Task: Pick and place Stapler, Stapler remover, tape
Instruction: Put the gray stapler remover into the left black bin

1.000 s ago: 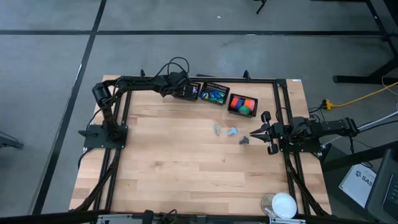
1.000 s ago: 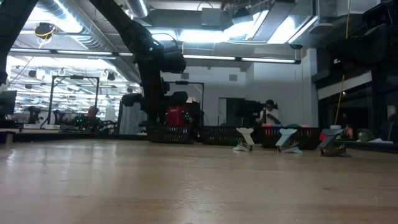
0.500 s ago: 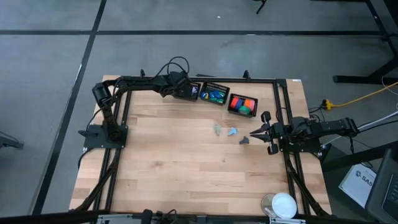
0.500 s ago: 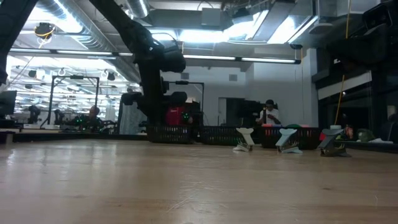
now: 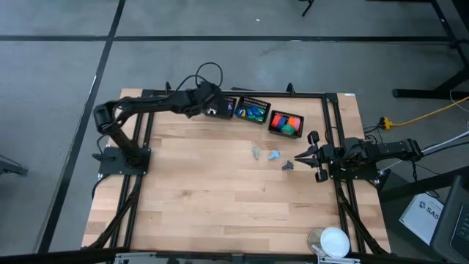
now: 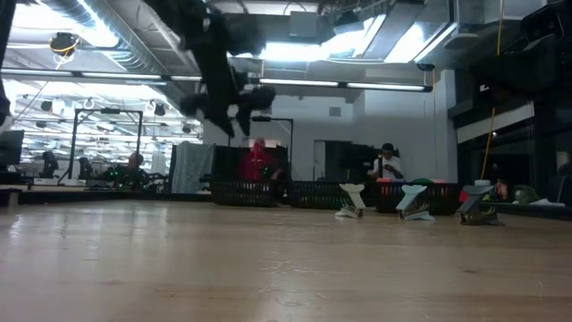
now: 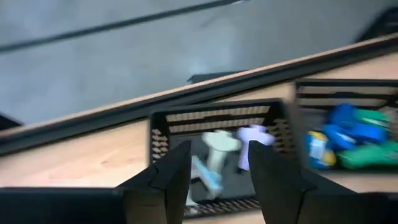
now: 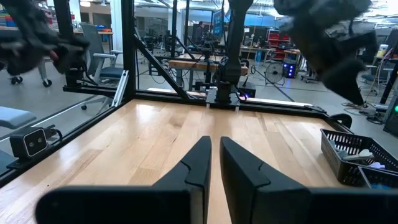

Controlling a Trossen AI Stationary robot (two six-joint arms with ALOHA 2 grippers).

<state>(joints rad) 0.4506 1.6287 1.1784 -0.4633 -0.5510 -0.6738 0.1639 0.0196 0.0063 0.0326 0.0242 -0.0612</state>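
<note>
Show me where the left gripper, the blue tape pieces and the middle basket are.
left gripper [image 7: 217, 171], left wrist view, gap between fingertips.
blue tape pieces [image 7: 348, 127], left wrist view, on the blue heap.
middle basket [image 5: 253, 101], high view, far rim.

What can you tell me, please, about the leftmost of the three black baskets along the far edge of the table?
The leftmost basket is a small black box of slatted or mesh plastic, open at the top, standing upright on the wooden table at its far edge, close beside the middle basket. Inside lie a few pale claw-shaped pieces, whitish, lavender and light blue. The left gripper hangs above it with its jaws open, holding nothing and not touching it.
</note>
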